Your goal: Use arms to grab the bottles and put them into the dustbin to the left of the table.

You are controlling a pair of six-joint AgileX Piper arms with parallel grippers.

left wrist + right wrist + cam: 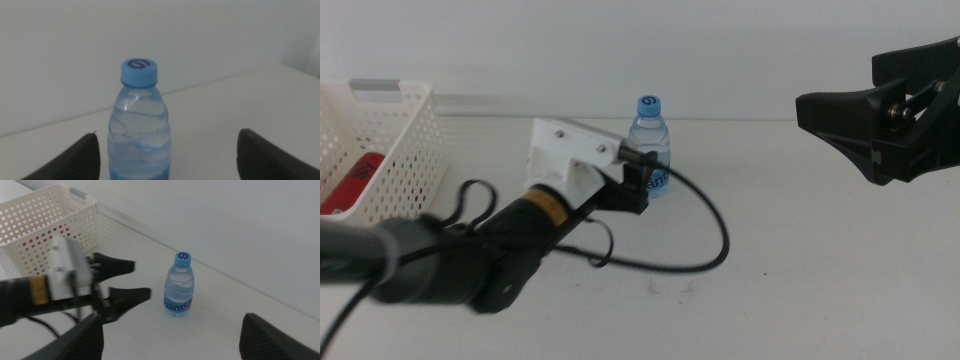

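Observation:
A clear water bottle (pixel 651 140) with a blue cap stands upright on the white table (pixel 800 260) at mid-back. My left gripper (pixel 640 178) reaches in from the lower left, just in front of the bottle. In the left wrist view its jaws are open (pixel 167 135), with the bottle (pixel 140 135) between them and untouched. The right wrist view shows the same open left gripper (pixel 142 279) short of the bottle (pixel 179 287). My right gripper (pixel 840 115) hangs raised at the right, open and empty (pixel 172 326). A red bottle lies in the white dustbin (pixel 415 140). The yellow-liquid bottle is out of view.
The perforated dustbin (pixel 75 210) stands at the table's left. A black cable (pixel 715 235) loops from the left arm's white bracket (pixel 570 150) across the middle of the table. A white wall rises behind the table's back edge.

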